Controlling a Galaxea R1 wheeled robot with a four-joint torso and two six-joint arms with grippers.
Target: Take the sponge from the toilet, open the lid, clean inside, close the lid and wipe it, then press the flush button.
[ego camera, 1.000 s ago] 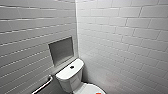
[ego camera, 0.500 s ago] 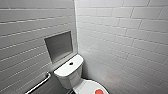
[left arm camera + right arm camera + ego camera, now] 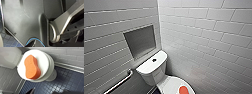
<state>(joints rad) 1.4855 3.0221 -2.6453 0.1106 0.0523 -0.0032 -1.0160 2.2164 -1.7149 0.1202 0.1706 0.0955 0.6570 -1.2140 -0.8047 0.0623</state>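
The white toilet [image 3: 152, 72] stands in the corner of a tiled room, its tank against the left wall. The dark round flush button [image 3: 154, 60] sits in the middle of the tank top. The lid [image 3: 170, 85] is down, and the orange-red sponge [image 3: 183, 90] lies flat on it. From the right wrist the sponge [image 3: 32, 67] shows large on the lid [image 3: 43, 58], with the tank [image 3: 10, 57] beside it. My right gripper [image 3: 45, 92] hangs open above the toilet, apart from the sponge and holding nothing. The left gripper is open too, beside the robot's own dark body.
A metal grab rail [image 3: 121, 81] runs along the left wall below a recessed niche [image 3: 140, 41]. White tiled walls close in on both sides of the toilet. Dark blue small-tiled floor [image 3: 65, 82] lies around the bowl.
The head camera has shifted, so the toilet sits higher in the picture and the sponge on the lid has come into sight. Nothing in the scene itself moved.
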